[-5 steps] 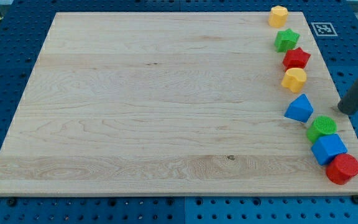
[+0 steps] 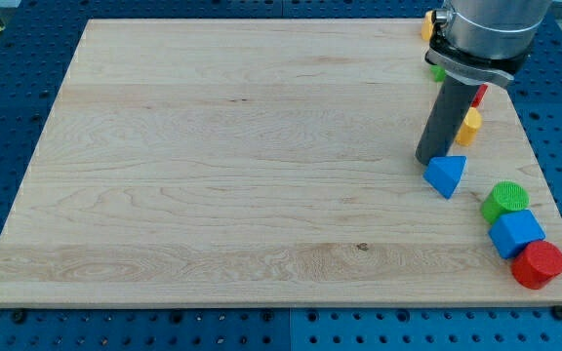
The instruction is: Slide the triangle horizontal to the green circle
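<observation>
So my tip point(image 2: 429, 161) sits on the pale wooden board point(image 2: 213, 175), touching the upper-left edge of the blue triangle block point(image 2: 445, 175). There's no gripper here, just the bare rod. The green round cylinder block point(image 2: 505, 200) is lower right of my tip, just beside a blue cube point(image 2: 515, 234) and a red cylinder point(image 2: 538, 264).

Arm-hidden green block point(image 2: 436, 71), red block point(image 2: 480, 95)
</observation>
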Action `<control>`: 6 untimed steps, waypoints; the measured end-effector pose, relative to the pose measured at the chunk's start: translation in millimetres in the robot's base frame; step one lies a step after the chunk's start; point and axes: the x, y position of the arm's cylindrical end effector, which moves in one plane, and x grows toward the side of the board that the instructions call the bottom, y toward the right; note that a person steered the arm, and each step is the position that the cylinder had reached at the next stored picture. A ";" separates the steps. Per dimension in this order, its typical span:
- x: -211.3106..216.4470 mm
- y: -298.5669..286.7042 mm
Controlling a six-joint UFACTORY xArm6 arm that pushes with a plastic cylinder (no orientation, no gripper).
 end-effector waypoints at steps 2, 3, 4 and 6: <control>-3.0 12.9; 6.8 10.3; 21.8 9.2; 42.6 -25.1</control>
